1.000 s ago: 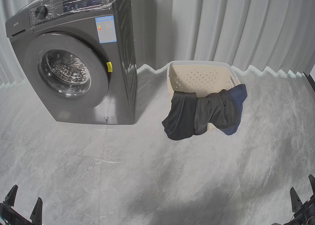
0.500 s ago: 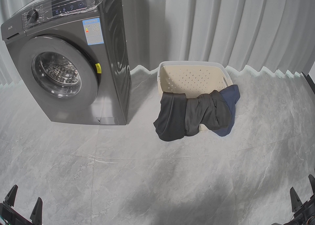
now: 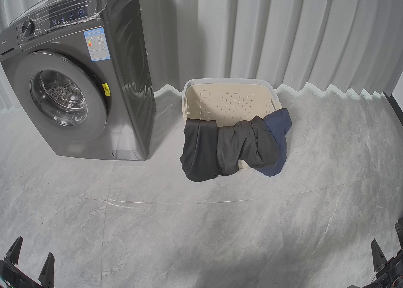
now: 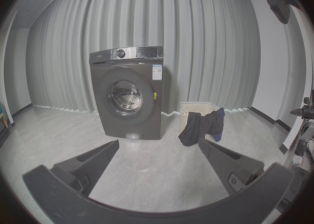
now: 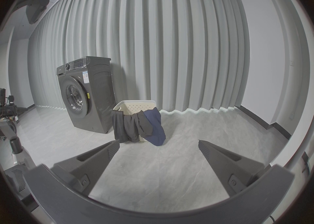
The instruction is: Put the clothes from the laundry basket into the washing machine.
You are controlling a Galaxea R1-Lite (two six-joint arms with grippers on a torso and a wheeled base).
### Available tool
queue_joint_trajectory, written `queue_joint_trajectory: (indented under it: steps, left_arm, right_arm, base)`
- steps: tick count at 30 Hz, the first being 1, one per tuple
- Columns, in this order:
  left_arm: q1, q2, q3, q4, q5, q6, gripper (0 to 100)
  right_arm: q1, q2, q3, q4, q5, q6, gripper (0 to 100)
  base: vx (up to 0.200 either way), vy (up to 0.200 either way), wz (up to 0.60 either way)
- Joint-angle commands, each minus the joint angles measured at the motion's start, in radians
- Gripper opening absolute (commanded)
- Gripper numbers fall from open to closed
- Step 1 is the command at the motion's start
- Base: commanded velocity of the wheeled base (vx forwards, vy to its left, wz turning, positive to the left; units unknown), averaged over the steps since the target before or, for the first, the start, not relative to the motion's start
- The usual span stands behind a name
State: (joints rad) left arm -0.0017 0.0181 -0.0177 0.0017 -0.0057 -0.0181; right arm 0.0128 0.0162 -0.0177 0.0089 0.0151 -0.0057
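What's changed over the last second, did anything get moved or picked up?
Only the camera moved: the whole head view shifted, so the washing machine and laundry basket slid toward the picture's left together. Nothing was grasped or released. The clothes still hang over the basket's front rim, and the left gripper and right gripper stay open.

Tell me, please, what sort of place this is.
Probably a staged laundry test room: a washing machine with plastic wrap on its panel, a laundry basket draped with clothes on a tiled floor, and pleated curtains behind.
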Motion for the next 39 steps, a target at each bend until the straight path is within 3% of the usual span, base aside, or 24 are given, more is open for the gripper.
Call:
queue_joint_trajectory:
  steps: [1,10,22,31,39]
  left_arm:
    - [0.0,-0.018,0.015,0.0,0.0,0.0,100]
    - [-0.001,-0.018,0.015,0.0,0.0,-0.002,100]
    - [0.0,-0.018,0.015,0.0,0.001,-0.003,100]
    - [0.0,-0.018,0.015,0.0,0.001,-0.005,100]
    - [0.0,-0.018,0.015,0.0,0.001,-0.006,100]
  right_arm:
    - [0.0,-0.016,0.015,0.0,0.0,0.0,100]
    - [0.0,-0.016,0.015,0.0,0.002,0.0,100]
    - [0.0,-0.016,0.015,0.0,0.0,0.001,100]
    - [0.0,-0.016,0.015,0.0,0.0,0.001,100]
    - [0.0,-0.016,0.015,0.0,0.0,0.001,100]
  base:
    - [0.0,0.0,0.0]
    - [0.0,0.0,0.0]
    - [0.2,0.0,0.0]
    - [0.0,0.0,0.0]
    - [0.0,-0.2,0.0]
